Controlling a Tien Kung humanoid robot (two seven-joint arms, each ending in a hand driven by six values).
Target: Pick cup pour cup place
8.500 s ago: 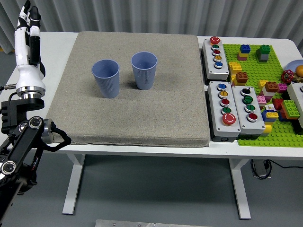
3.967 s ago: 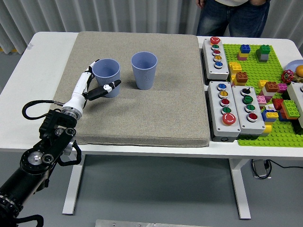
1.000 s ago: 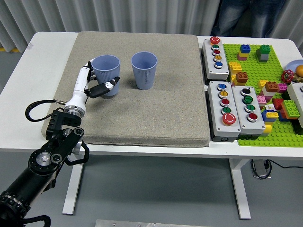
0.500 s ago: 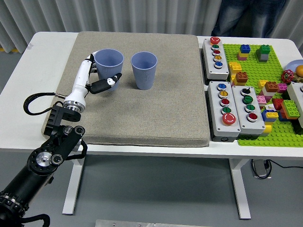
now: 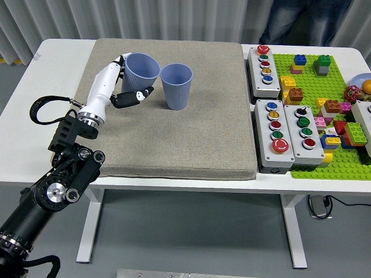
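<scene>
step: pour, cup lifted | left hand (image 5: 119,87) fingers wrapped round left cup (image 5: 141,70), raised off grey mat (image 5: 174,145), tilted toward right cup (image 5: 176,86) (standing just beside) | next: tip further, rim over right cup's mouth

Btn boxes (image 5: 284,124) beside brick baseplate (image 5: 324,98)

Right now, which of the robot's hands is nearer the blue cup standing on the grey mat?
Left. The left hand grips the other blue cup, lifted and tilted, just left of the standing cup. The right hand is out of view.
</scene>
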